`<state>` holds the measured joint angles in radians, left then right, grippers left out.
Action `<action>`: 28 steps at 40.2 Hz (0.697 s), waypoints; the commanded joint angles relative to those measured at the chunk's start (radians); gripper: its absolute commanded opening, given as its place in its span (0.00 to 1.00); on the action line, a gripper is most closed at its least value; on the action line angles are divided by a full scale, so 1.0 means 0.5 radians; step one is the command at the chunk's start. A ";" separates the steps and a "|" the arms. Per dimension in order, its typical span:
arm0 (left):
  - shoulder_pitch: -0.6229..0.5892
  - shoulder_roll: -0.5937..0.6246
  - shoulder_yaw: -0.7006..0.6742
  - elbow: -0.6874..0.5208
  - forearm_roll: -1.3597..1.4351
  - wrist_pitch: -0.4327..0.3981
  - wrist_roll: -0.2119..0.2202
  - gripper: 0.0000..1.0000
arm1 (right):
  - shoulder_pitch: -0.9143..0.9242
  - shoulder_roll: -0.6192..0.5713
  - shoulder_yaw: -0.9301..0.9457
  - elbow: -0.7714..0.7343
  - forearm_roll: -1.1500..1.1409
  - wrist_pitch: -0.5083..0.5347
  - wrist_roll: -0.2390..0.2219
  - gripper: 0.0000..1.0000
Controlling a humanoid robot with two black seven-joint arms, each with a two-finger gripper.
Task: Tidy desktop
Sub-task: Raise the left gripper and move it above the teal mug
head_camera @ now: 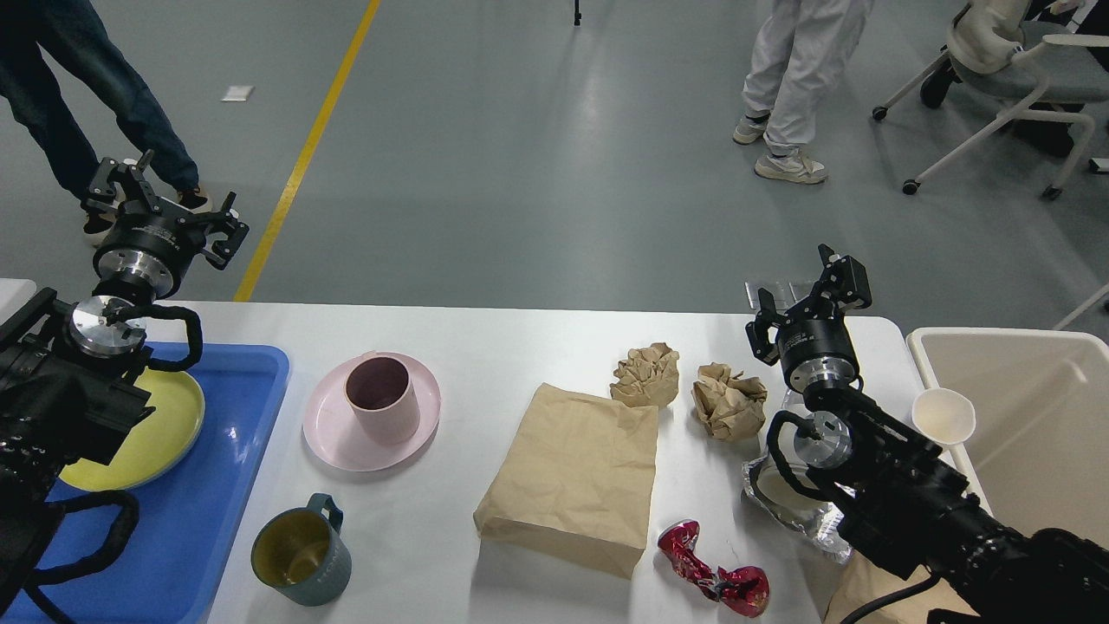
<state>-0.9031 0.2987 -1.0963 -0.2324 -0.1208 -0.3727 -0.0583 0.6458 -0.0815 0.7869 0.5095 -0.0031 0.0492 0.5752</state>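
Note:
The white desktop (520, 338) carries a pink cup (379, 397) on a pink plate (333, 433), a grey-green mug (303, 553), a flat brown paper bag (576, 472), two crumpled brown paper balls (647, 373) (728, 400), a crushed red wrapper (715, 582) and a silver foil piece (784, 494). My left gripper (165, 201) hovers open and empty above the table's far left corner. Over the far right part of the table my right gripper (810, 299) is open and empty, just behind the right paper ball.
A blue tray (234, 433) at the left holds a yellow plate (160, 425). A beige bin (1040, 407) stands at the right edge with a white paper cup (943, 416) on its rim. People and a wheeled chair (996, 78) are on the floor beyond.

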 commanded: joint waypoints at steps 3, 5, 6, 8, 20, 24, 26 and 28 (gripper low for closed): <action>0.024 -0.027 0.020 -0.005 0.027 -0.003 -0.018 0.96 | 0.000 0.000 0.000 0.000 0.000 0.000 0.000 1.00; 0.008 -0.060 0.063 -0.005 0.039 -0.003 -0.015 0.96 | 0.000 0.000 0.000 0.000 0.000 0.000 0.000 1.00; -0.001 -0.079 0.088 -0.005 0.039 0.000 -0.018 0.96 | 0.000 0.000 0.000 0.000 0.000 0.000 0.000 1.00; -0.010 -0.076 0.097 -0.005 0.042 -0.003 -0.018 0.96 | 0.000 0.000 0.000 0.000 0.000 0.000 0.000 1.00; -0.117 -0.021 0.109 -0.008 0.048 -0.009 0.110 0.96 | 0.000 0.000 0.000 0.000 0.000 -0.003 0.000 1.00; -0.166 0.087 0.400 -0.078 0.051 -0.009 0.334 0.96 | 0.000 0.000 0.000 0.000 0.000 0.000 0.000 1.00; -0.228 0.130 0.575 -0.075 0.051 -0.009 0.377 0.96 | 0.000 0.000 0.000 0.000 0.000 0.000 0.000 1.00; -0.307 0.173 0.780 -0.072 0.048 -0.006 0.414 0.96 | 0.000 0.000 0.000 0.000 0.000 -0.003 0.000 1.00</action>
<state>-0.9874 0.3338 -0.9112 -0.2639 -0.0953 -0.3775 0.0898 0.6458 -0.0812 0.7869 0.5093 -0.0031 0.0485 0.5752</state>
